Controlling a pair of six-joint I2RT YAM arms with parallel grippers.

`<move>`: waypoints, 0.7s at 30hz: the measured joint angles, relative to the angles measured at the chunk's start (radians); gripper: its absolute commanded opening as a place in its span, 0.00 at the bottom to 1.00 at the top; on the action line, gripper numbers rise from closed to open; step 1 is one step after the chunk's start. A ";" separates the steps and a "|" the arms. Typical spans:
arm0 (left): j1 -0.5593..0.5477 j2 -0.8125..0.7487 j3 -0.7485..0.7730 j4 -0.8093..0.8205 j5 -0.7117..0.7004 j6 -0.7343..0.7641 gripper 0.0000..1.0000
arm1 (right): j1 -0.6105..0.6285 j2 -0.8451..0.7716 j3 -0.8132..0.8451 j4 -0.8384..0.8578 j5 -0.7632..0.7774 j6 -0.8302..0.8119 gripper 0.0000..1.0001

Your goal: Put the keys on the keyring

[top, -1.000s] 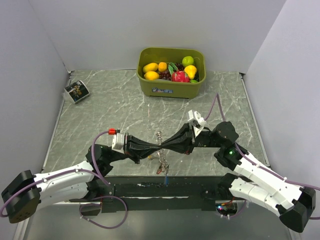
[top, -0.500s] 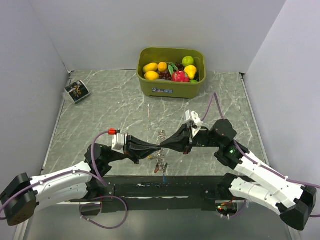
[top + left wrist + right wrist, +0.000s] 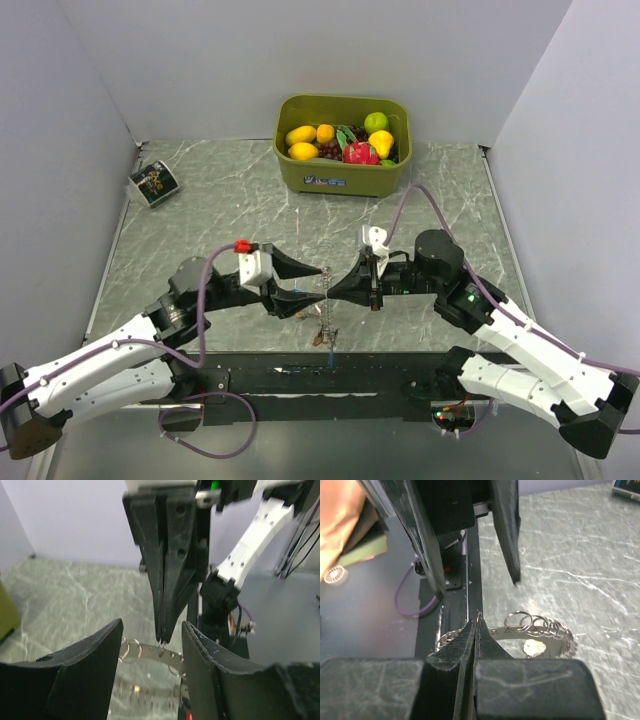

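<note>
While wide open, left hand [image 3: 319,282] beside keyring [image 3: 554,630] in right hand [image 3: 478,623]

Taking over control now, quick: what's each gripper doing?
Left gripper: open, holding nothing.
Right gripper: shut on the keyring.

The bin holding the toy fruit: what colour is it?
Olive green; the bin shows best in the top external view.

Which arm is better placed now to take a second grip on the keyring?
Left. The left gripper is open and free, with both fingers beside the keyring. The right gripper is shut on it, so it probably cannot regrip.
</note>
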 measured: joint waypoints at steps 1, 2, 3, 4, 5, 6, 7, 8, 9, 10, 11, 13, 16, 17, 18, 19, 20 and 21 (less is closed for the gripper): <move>0.000 0.012 0.022 -0.049 0.000 0.018 0.56 | 0.000 0.009 0.015 -0.024 0.001 -0.016 0.00; 0.000 0.025 0.040 -0.093 0.000 0.031 0.56 | 0.000 0.019 0.032 -0.047 0.002 -0.031 0.00; 0.000 0.040 0.058 -0.135 0.001 0.043 0.54 | 0.000 0.030 0.046 -0.068 0.004 -0.046 0.00; 0.000 0.053 0.070 -0.168 0.002 0.055 0.54 | 0.000 0.039 0.060 -0.088 0.007 -0.058 0.00; 0.000 0.071 0.085 -0.210 0.004 0.073 0.54 | 0.000 0.049 0.072 -0.109 0.012 -0.073 0.00; 0.000 0.085 0.097 -0.242 0.005 0.090 0.52 | 0.000 0.056 0.080 -0.125 0.018 -0.085 0.00; 0.000 0.098 0.107 -0.275 0.008 0.104 0.51 | 0.000 0.061 0.084 -0.142 0.022 -0.097 0.00; 0.000 0.105 0.113 -0.296 0.009 0.114 0.50 | 0.000 0.064 0.086 -0.152 0.026 -0.105 0.00; 0.000 0.113 0.121 -0.328 0.014 0.130 0.50 | 0.000 0.068 0.089 -0.177 0.030 -0.117 0.00; 0.000 0.116 0.125 -0.342 0.019 0.139 0.50 | 0.000 0.070 0.090 -0.188 0.034 -0.124 0.00; 0.000 0.117 0.126 -0.355 0.025 0.151 0.50 | 0.000 0.074 0.093 -0.203 0.038 -0.132 0.00; 0.000 0.117 0.126 -0.372 0.036 0.170 0.49 | 0.001 0.082 0.095 -0.225 0.047 -0.144 0.00; 0.000 0.117 0.126 -0.390 0.053 0.188 0.47 | 0.001 0.086 0.095 -0.242 0.053 -0.153 0.00; 0.000 0.117 0.126 -0.394 0.056 0.197 0.45 | 0.001 0.086 0.095 -0.242 0.053 -0.153 0.00; 0.000 0.118 0.126 -0.396 0.060 0.202 0.45 | 0.001 0.086 0.095 -0.242 0.053 -0.153 0.00; 0.000 0.119 0.126 -0.396 0.063 0.205 0.45 | 0.001 0.086 0.095 -0.242 0.053 -0.153 0.00; 0.000 0.121 0.126 -0.396 0.066 0.207 0.45 | 0.001 0.086 0.095 -0.242 0.053 -0.153 0.00; 0.000 0.123 0.126 -0.396 0.071 0.209 0.45 | 0.001 0.086 0.095 -0.242 0.053 -0.153 0.00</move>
